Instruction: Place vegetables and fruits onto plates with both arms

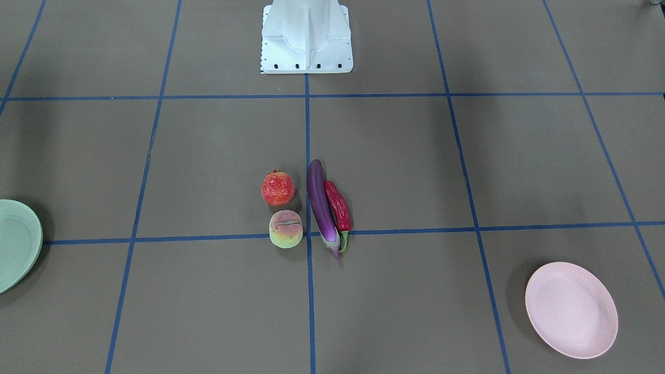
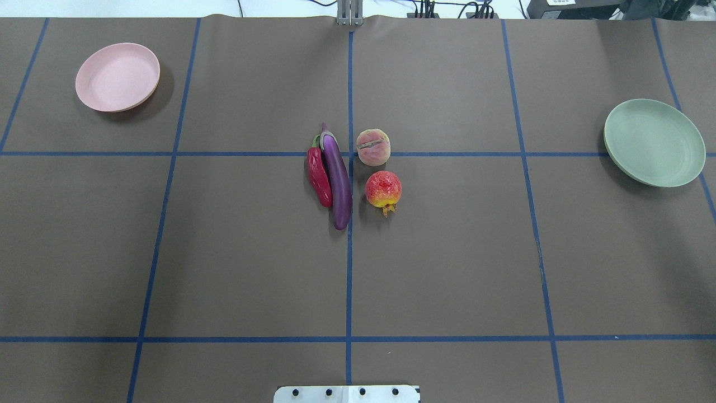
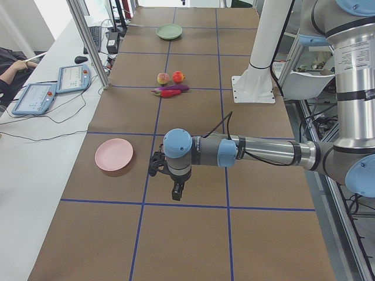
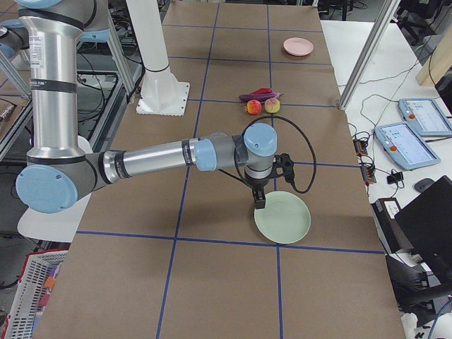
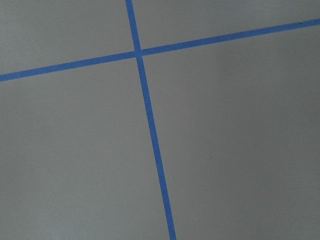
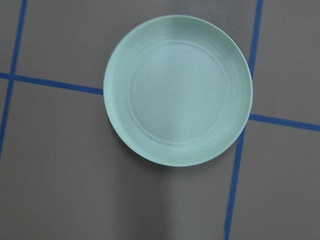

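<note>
The purple eggplant (image 2: 337, 179) and the red chili (image 2: 319, 176) lie side by side, touching, at the table's middle. The orange-red fruit (image 2: 383, 188) and the peach (image 2: 373, 146) sit just to their right. The pink plate (image 2: 117, 76) is at the far left and the mint green plate (image 2: 653, 142) at the right; both are empty. My left gripper (image 3: 174, 190) hangs over bare table near the pink plate (image 3: 113, 154). My right gripper (image 4: 260, 201) hangs at the green plate's (image 4: 282, 217) edge. I cannot tell whether either gripper is open or shut.
The white base pedestal (image 2: 347, 393) stands at the near edge. Blue tape lines grid the brown table. Metal frame posts (image 3: 88, 41) and tablets (image 3: 35, 96) stand along the operators' side, where a person's arm shows.
</note>
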Action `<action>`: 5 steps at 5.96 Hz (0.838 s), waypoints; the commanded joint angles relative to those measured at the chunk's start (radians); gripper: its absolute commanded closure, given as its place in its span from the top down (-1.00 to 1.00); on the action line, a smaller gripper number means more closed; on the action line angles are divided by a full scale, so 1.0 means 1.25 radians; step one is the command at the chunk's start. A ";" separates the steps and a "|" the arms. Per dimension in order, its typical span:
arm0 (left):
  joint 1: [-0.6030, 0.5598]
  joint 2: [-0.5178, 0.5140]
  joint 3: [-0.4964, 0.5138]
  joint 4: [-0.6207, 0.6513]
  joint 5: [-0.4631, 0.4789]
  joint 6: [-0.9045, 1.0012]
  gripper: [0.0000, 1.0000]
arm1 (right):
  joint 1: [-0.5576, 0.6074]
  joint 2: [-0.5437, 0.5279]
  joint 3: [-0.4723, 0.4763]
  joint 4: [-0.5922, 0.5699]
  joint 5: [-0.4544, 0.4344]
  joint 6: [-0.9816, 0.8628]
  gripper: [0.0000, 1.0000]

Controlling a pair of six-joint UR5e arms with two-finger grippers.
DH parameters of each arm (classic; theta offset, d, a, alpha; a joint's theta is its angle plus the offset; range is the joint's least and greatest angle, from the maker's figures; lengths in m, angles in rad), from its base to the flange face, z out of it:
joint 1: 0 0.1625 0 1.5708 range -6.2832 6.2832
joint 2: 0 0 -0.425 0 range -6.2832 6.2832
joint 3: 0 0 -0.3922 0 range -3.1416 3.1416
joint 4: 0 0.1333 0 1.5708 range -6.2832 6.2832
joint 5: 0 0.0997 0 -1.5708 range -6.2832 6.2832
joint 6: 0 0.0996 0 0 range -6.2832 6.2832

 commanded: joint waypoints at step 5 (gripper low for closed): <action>0.000 -0.005 0.019 0.001 0.001 -0.001 1.00 | -0.128 0.135 -0.089 0.175 0.059 0.011 1.00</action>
